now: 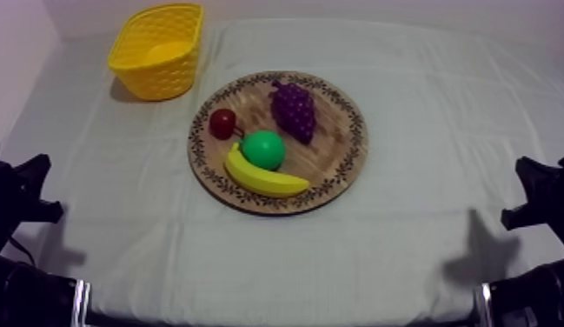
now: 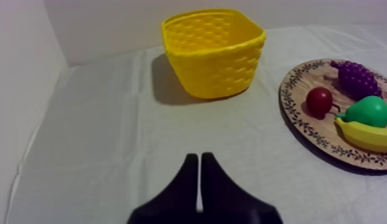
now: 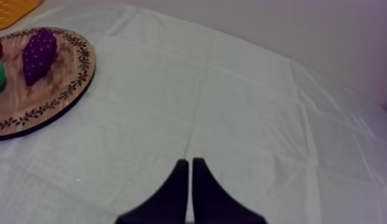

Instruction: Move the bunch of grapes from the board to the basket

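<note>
**Grey-white cloth (image 1: 424, 200) carrying one wooden board (image 1: 355, 130), one yellow basket (image 1: 159, 80) and four toy fruits**

The cloth covers the whole table, and a pale wall rises behind its far edge. The single wooden board, round with a patterned rim, lies flat near the middle of the table. The single yellow basket stands upright toward the far left corner in the top view, on the left arm's side, near the board but not touching it.

Four fruits lie on the board, one of each kind. The bunch of grapes (image 1: 294, 111), purple, lies on the far part of the board, right of centre. The small red fruit (image 1: 222, 123) sits by the board's left rim. The green pear (image 1: 264, 149) is near the middle, just beside the red fruit. The banana (image 1: 263, 179) curves along the near rim, just beside the pear.

There are two arms. The left arm (image 1: 20, 196) and the right arm (image 1: 541, 196) sit low at the table's two sides, well apart from the board. The left gripper (image 2: 200, 158) has its two black fingers pressed together into a narrow wedge with nothing between them, and it points over bare cloth toward the basket. The right gripper (image 3: 189, 162) is closed in the same way on nothing, over bare cloth, with the board and grapes well away from it.
</note>
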Motion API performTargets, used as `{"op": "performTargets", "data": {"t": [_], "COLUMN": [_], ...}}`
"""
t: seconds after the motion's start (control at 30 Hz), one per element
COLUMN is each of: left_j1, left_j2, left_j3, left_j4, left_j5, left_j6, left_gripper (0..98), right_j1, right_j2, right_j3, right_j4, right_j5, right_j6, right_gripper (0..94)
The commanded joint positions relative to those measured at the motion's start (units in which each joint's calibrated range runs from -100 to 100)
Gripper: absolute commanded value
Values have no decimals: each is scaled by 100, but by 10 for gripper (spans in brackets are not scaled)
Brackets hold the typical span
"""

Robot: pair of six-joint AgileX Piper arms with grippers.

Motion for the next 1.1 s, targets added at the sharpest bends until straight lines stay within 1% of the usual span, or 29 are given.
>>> {"op": "performTargets", "data": {"t": [0.0,0.33,1.07], "left_j1": [-354,-559,-655], "left_j2": [17,17,17], "left_j3": [145,145,117], "left_j4": [-20,-20,-18], "left_j5": [-443,-443,-360], "left_j6": [318,384,295], "left_gripper": [0,0,0], "right_j1": [0,0,0], "right_j2": [0,0,0], "right_j3": [-1,-1,-1], "right_j4": [-2,-2,-2], "right_j5": [-6,-6,-6], "right_j6": [5,4,5], "right_gripper": [5,5,5]}}
